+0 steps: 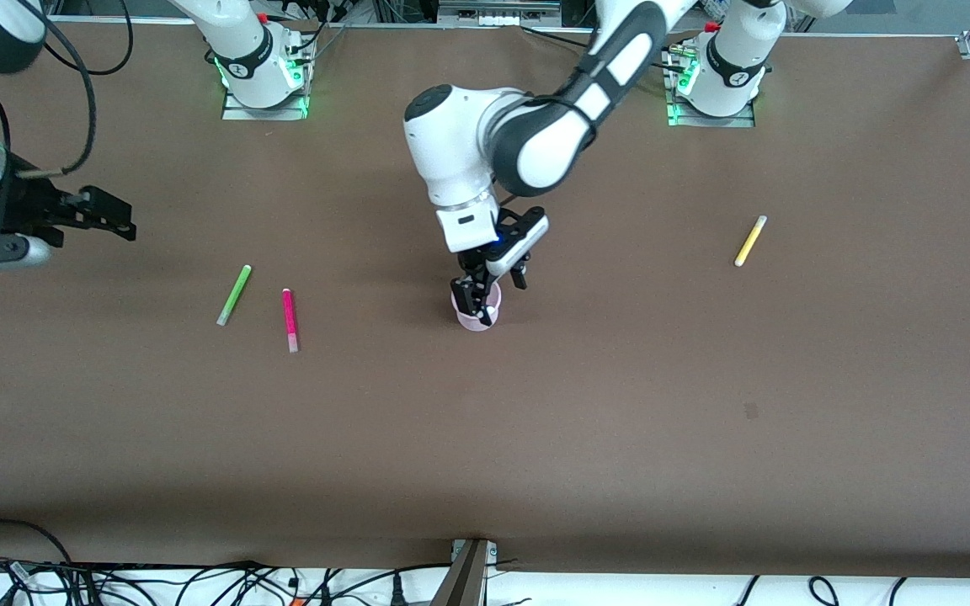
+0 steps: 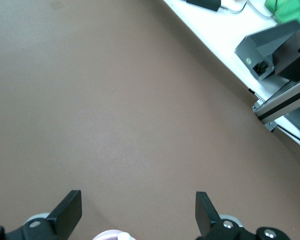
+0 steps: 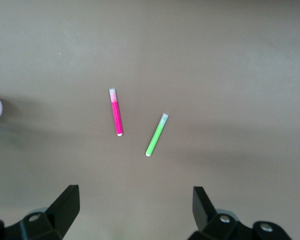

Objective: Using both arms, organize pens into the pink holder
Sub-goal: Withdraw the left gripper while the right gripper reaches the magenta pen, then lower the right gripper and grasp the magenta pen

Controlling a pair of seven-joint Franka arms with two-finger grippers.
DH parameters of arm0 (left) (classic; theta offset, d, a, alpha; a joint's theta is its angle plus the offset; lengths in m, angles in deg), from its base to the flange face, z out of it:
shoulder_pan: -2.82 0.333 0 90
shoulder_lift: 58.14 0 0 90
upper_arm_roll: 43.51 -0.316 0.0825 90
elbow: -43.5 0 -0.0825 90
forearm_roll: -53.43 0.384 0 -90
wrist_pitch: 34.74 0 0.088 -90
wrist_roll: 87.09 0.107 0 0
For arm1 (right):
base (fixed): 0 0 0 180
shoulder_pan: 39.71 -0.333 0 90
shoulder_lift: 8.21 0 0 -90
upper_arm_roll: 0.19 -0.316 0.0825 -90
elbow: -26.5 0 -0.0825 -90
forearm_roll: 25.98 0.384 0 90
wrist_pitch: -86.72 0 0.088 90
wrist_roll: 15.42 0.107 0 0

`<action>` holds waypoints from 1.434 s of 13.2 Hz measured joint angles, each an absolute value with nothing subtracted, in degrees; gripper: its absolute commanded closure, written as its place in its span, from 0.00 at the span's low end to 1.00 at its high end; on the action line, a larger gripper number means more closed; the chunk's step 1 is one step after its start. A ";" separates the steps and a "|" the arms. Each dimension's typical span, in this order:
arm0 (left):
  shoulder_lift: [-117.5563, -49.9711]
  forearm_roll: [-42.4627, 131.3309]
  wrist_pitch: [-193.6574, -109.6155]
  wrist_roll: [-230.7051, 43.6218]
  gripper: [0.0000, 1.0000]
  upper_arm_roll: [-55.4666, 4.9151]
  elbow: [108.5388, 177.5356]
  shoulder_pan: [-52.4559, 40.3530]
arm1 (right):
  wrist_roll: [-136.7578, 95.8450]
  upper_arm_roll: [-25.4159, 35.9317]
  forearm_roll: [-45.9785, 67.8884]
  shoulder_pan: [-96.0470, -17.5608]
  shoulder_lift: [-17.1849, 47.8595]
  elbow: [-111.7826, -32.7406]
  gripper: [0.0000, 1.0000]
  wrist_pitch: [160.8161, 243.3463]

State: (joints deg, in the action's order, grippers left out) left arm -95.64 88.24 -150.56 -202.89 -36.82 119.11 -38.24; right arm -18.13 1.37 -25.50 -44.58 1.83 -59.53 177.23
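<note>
**Desk:** Where does the job stand?

**Arms:** Mid-table, centre of the front view: my left gripper (image 1: 478,305) hangs directly over the pink holder (image 1: 472,323), fingers apart and clamped on nothing. In the left wrist view, the holder's rim (image 2: 106,235) shows at the bottom edge between those spread fingers, with a pale tip (image 2: 123,236) beside it. I take that for a pen standing inside, though its colour is hidden.

**Desk:** And the others?

**Arms:** Three lie flat on the table. The green pen (image 1: 234,295) and the magenta pen (image 1: 290,320) rest near each other, apart, toward the right arm's end and level with the holder. The yellow pen (image 1: 750,241) lies alone toward the left arm's end, higher in the frame. No purple pen shows on the table.

**Desk:** Your right gripper?

**Arms:** The right gripper (image 1: 119,220) is moving near the frame's edge over bare table, fingers spread, empty. My judgement: one in, three to go.
</note>
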 measured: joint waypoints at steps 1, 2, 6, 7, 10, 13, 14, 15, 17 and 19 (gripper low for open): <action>-93.67 83.90 -150.00 -197.21 0.00 -36.82 119.03 -36.30 | -18.78 1.39 -25.98 -44.56 3.62 -59.64 0.00 177.25; -91.73 80.03 -148.76 -191.76 0.00 -36.82 118.96 -34.34 | -19.77 1.46 -26.28 -44.50 5.12 -59.65 0.00 177.34; -84.41 66.31 -140.54 -168.78 0.00 -36.83 118.88 -26.16 | -21.40 1.58 -26.41 -44.32 6.77 -59.60 0.00 177.42; -82.78 63.75 -138.23 -162.96 0.00 -36.83 118.88 -23.85 | -21.70 1.55 -26.41 -44.35 6.82 -59.61 0.00 177.40; -78.38 57.29 -131.16 -145.50 0.00 -36.83 118.85 -16.51 | -22.32 1.09 -26.34 -45.26 7.33 -61.83 0.00 180.58; -74.88 52.72 -124.79 -128.12 0.00 -36.83 118.87 -8.64 | -22.30 0.03 -26.33 -46.00 7.22 -69.91 0.00 189.08; -74.03 52.00 -122.94 -122.17 0.00 -36.82 118.88 -5.95 | -22.28 -0.26 -26.32 -46.05 7.21 -72.27 0.00 191.00; -73.45 51.72 -121.38 -116.69 0.00 -36.83 118.89 -3.69 | -22.28 -0.48 -26.27 -46.06 7.19 -74.31 0.00 192.80; -72.87 51.57 -119.43 -107.37 0.00 -36.82 118.96 -0.11 | -22.28 -0.72 -25.81 -46.07 7.13 -79.29 0.00 198.71; -72.83 51.56 -118.50 -98.82 0.00 -36.82 119.13 2.88 | -22.26 -0.81 -25.59 -46.07 7.45 -86.19 0.00 209.66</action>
State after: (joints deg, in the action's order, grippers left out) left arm -72.83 51.56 -118.50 -98.82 -36.82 119.13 2.88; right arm -22.26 -0.81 -25.59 -46.07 7.45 -86.19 209.66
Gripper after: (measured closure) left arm 0.000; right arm 0.000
